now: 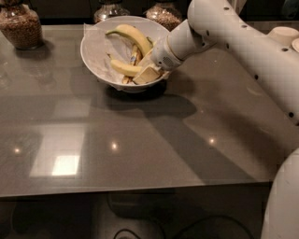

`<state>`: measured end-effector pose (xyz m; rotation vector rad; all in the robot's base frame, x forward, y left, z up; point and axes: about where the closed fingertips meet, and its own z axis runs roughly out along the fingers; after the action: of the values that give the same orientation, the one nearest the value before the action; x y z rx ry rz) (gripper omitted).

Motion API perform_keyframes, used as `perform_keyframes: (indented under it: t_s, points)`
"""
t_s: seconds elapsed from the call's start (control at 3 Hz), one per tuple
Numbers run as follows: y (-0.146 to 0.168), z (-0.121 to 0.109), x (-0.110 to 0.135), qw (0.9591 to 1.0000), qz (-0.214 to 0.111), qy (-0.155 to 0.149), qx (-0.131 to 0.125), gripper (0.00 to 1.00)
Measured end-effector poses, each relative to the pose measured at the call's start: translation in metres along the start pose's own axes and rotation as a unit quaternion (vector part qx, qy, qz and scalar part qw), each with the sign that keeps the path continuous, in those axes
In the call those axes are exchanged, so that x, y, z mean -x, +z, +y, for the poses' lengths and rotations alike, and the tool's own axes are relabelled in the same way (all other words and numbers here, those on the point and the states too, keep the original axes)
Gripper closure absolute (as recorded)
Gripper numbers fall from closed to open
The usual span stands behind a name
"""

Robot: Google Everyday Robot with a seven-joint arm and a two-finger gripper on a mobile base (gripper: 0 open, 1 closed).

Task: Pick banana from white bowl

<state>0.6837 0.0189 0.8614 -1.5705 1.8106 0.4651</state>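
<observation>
The white bowl (96, 56), lined with crinkled white paper, stands at the back middle of the grey table. It holds a large curved banana with a green stem (133, 35) and a shorter plump yellow banana (124, 67). Between them shows a slim yellow strip with dark marks, which seems to be another banana (135, 53). Its lower end shows below the plump banana. My gripper (145, 73) reaches down from the right into the bowl's front right part. It rests against the plump banana's right end.
Three glass jars of grain stand behind the bowl: at the back left (18, 25), behind the bowl (107, 10) and to its right (163, 14). Cream paper bowls (282, 35) sit at the far right. My white arm (243, 42) spans the table's right side.
</observation>
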Motion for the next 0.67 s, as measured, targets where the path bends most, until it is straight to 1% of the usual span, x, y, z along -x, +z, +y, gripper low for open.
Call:
perform_keyframes:
  t_s: [0.33,0.67]
  points:
    - [-0.0001,0.0,0.0002,1.0,0.0,0.0,0.0,0.75]
    - [-0.0048,0.0,0.0077,0.9999,-0.002,-0.009,-0.005,0.98]
